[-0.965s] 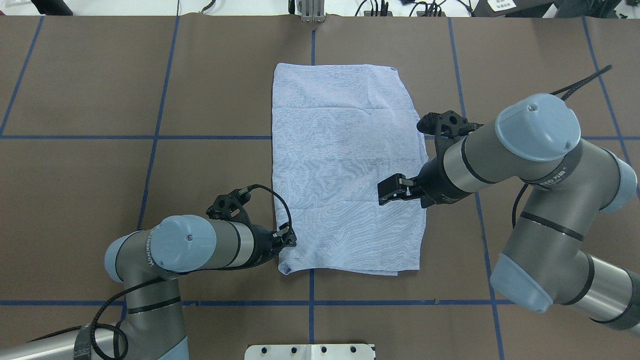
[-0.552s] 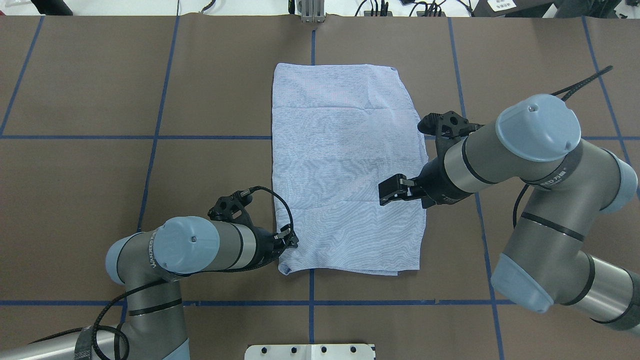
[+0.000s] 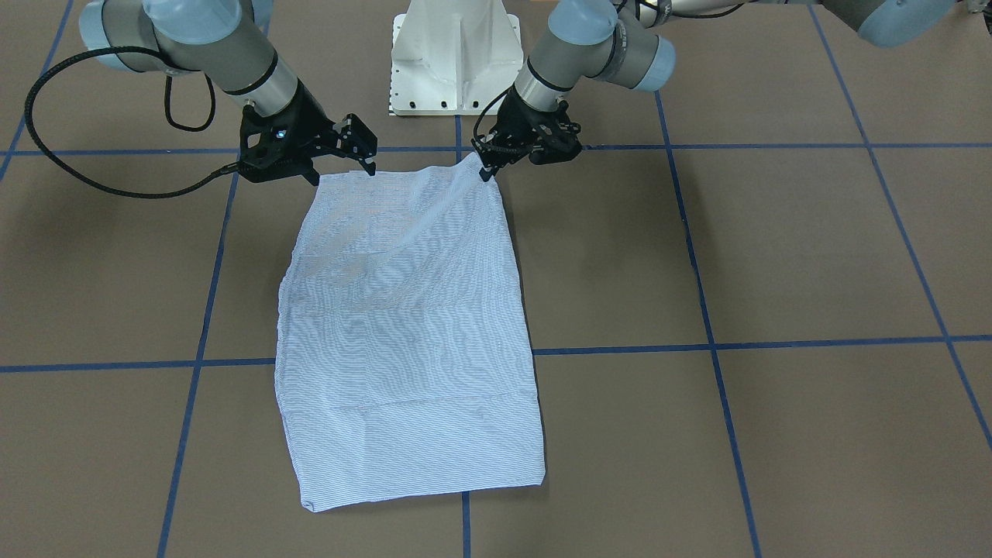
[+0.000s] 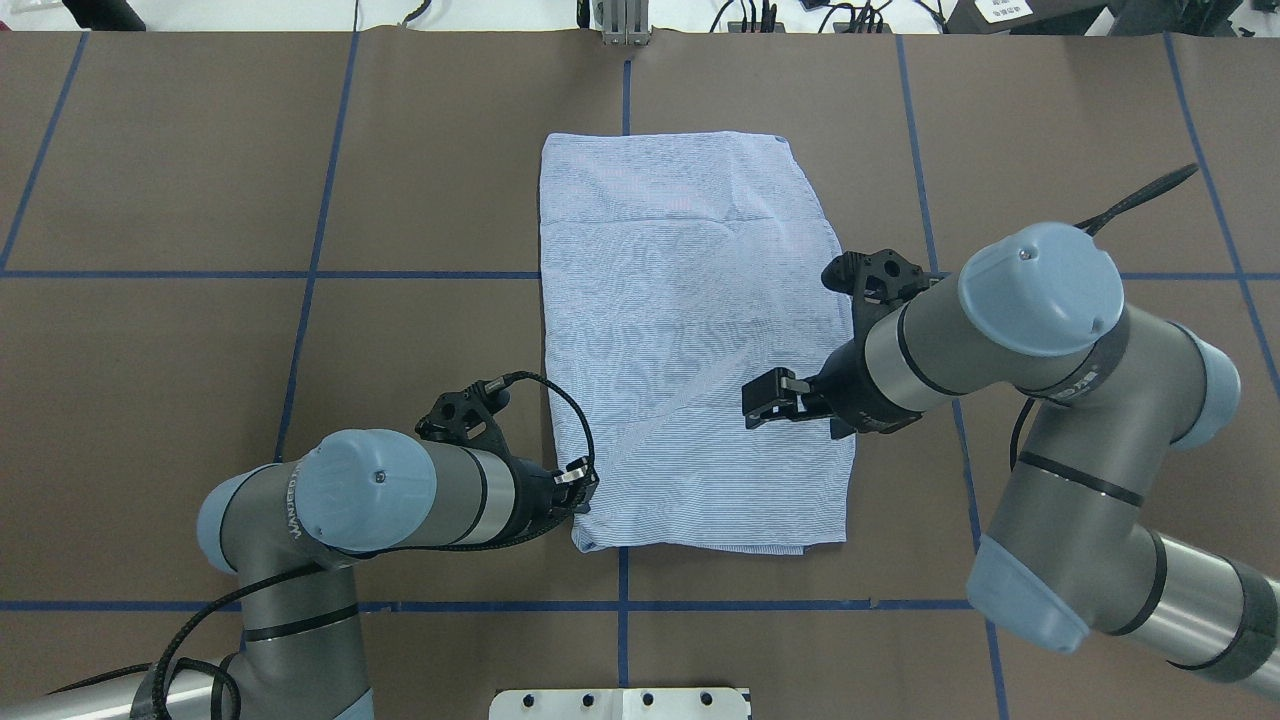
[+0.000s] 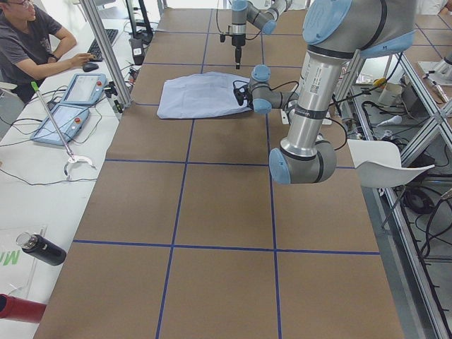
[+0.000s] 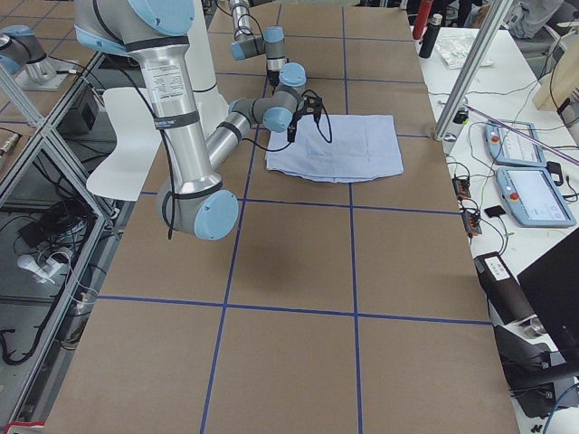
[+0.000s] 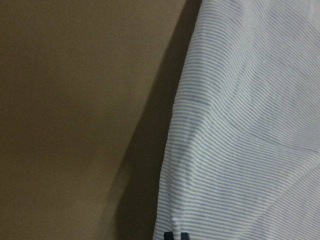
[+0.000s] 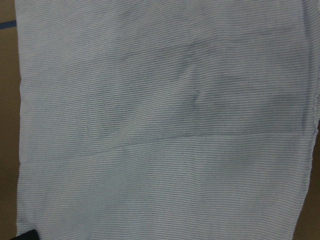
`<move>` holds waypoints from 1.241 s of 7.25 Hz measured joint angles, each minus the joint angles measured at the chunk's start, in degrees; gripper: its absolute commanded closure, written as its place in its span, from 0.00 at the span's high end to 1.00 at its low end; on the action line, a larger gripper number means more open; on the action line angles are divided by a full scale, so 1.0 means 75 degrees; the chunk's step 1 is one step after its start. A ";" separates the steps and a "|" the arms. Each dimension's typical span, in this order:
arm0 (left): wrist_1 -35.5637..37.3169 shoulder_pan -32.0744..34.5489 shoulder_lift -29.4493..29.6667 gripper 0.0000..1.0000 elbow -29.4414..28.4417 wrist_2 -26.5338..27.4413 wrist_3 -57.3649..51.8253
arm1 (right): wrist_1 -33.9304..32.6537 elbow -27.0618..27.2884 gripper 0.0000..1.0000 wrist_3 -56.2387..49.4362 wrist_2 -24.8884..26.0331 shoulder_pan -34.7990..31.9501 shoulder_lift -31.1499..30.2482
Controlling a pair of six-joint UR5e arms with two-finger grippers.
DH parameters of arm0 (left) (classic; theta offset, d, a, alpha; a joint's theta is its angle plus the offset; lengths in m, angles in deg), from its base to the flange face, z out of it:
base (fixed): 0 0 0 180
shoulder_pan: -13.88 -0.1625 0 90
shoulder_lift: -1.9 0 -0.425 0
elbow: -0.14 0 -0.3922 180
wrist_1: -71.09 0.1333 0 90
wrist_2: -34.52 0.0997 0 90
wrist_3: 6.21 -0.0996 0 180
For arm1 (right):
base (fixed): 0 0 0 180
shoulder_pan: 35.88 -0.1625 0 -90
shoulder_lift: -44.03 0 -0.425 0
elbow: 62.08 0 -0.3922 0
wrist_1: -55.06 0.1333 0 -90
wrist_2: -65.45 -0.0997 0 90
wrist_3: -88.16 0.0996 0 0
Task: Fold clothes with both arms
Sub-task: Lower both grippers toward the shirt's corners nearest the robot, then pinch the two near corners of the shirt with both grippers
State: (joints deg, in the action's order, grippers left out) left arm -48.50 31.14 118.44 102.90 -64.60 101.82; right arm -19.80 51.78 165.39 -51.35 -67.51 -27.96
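A light blue striped shirt (image 4: 690,340) lies folded on the brown counter (image 4: 200,400) before the white pedestal base (image 3: 456,46). The left fingers (image 3: 485,167) pinch its raised base-side corner; the right fingers (image 4: 770,388) hover spread above it.

Pale lettering bands the left arm (image 4: 400,495) and right arm (image 4: 1000,320) (too blurred to read); nothing else legible.

The shirt (image 4: 690,340) lies at the middle of the table (image 4: 200,400); the left gripper (image 4: 578,490) is at its robot-side left corner, the right gripper (image 4: 765,400) over its robot-side right part
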 measured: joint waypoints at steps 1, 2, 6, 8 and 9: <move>0.0073 -0.0003 0.0006 0.00 0.0043 -0.0066 -0.0001 | -0.0003 -0.0037 1.00 0.0629 0.0501 0.0402 -0.0004; 0.0081 -0.0004 0.0009 0.00 0.0026 -0.0084 -0.0004 | -0.0025 -0.0088 1.00 0.1176 0.0974 0.0772 -0.0042; 0.0035 -0.0004 0.0011 0.00 -0.0091 -0.0071 -0.0036 | -0.0735 -0.0280 1.00 0.2114 0.1551 0.1401 -0.0059; 0.0022 -0.0004 0.0011 0.00 -0.0113 -0.0063 -0.0036 | -0.0792 -0.0557 1.00 0.2486 0.1595 0.1598 0.0011; 0.0020 -0.0004 0.0011 0.00 -0.0117 -0.0062 -0.0037 | -0.0797 -0.0673 1.00 0.2569 0.1601 0.1644 0.0030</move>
State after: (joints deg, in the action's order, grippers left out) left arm -48.35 31.11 118.53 102.02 -65.07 101.54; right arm -25.78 46.73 184.66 -39.35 -55.18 -27.74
